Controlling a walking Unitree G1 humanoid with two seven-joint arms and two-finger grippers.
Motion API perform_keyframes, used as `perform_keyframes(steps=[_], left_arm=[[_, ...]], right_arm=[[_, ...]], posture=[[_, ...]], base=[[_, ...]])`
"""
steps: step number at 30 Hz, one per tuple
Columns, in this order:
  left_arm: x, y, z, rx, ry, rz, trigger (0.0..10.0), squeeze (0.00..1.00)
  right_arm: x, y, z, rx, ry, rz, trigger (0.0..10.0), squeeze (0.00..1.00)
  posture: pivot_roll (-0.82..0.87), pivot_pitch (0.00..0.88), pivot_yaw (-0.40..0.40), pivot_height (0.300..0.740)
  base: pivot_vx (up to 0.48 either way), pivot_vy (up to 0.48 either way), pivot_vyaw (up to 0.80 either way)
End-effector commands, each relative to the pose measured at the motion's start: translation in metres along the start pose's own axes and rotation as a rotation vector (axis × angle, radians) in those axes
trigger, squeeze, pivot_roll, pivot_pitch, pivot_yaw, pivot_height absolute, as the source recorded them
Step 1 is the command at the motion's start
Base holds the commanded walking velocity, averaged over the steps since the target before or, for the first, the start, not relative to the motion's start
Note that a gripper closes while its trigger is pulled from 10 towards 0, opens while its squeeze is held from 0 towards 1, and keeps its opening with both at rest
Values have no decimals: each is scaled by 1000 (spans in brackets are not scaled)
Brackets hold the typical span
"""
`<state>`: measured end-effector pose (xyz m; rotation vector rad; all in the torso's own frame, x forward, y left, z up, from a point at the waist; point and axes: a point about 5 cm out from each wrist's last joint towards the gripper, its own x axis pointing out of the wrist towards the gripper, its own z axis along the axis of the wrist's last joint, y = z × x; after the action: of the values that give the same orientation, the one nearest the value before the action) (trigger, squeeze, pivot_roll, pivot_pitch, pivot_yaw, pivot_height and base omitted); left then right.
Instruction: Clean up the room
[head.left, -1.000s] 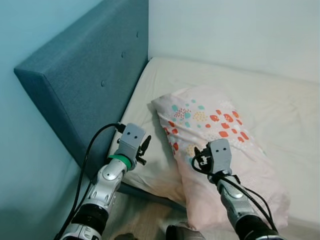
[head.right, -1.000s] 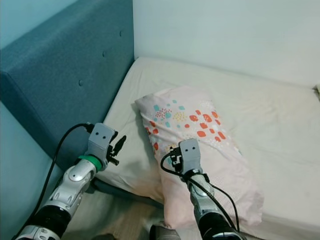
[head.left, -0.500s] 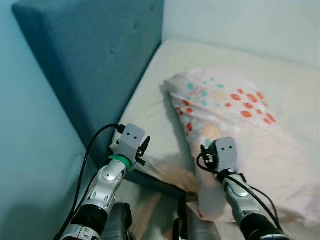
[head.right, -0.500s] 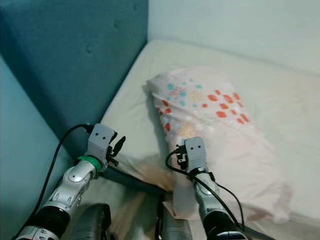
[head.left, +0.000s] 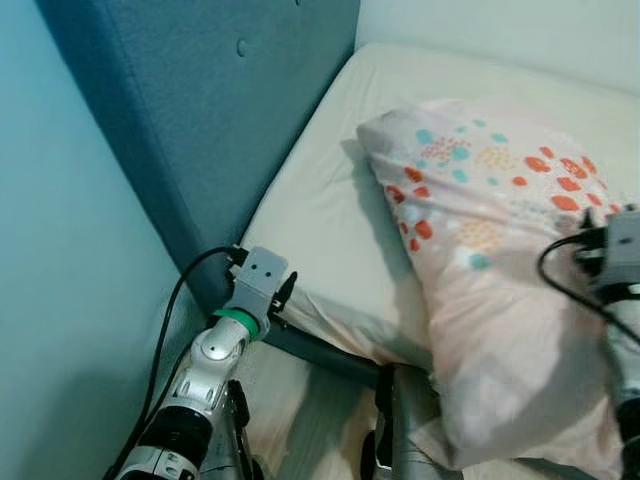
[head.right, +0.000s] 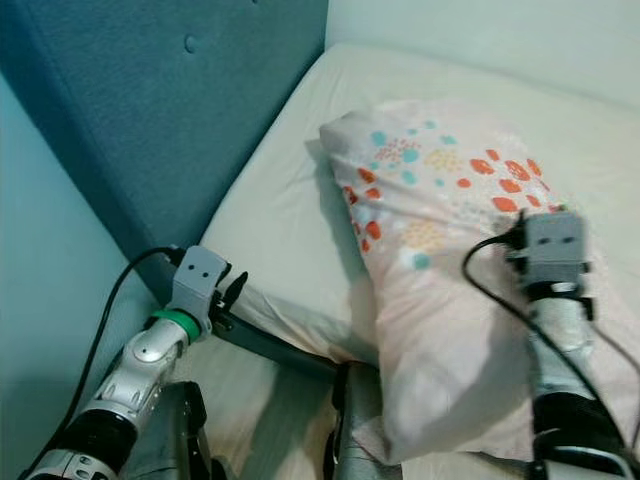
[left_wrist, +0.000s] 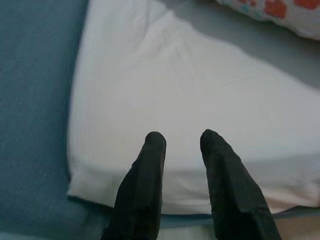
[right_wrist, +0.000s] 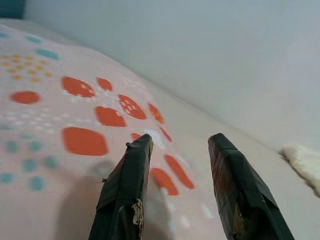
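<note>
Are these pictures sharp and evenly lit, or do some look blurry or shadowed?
Both eye views are fairly sharp and softly lit, with a shadow beside the pillow on the sheet. In the left wrist view the left hand is crisp, its fingers apart, the bed corner slightly soft. In the right wrist view the right hand is open above the pillow, whose orange spots look fairly sharp.

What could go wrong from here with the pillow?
The pillow overhangs the mattress edge near the robot, so a push could slide it off. The right gripper is open just above it, holding nothing. The left gripper hovers at the mattress corner and might snag the sheet.
</note>
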<state>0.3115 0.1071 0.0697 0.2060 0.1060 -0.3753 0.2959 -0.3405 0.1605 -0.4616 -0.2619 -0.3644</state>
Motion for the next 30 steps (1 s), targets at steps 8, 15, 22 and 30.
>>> perform_keyframes(steps=[8, 15, 22, 30], left_arm=[[-2, -2, -4, 9, 24, -12, 10000, 0], [-5, 0, -7, 14, 34, -13, 10000, 0], [-5, 0, -6, 13, 34, -8, 10000, 0], [-7, 1, -7, 13, 39, 0, 10000, 0]], right_arm=[[-45, -50, -60, 46, 352, -358, 10000, 0], [-117, -72, -110, -194, 745, -497, 10000, 0], [-132, -43, -130, -236, 986, -316, 10000, 0], [-131, 29, -134, -85, 1005, 102, 10000, 0]], posture=[[-55, 45, 55, 555], [-55, 59, 60, 555], [-45, 62, 53, 555], [-39, 65, 56, 555]], base=[[0, 0, 0], [0, 0, 0], [0, 0, 0], [0, 0, 0]])
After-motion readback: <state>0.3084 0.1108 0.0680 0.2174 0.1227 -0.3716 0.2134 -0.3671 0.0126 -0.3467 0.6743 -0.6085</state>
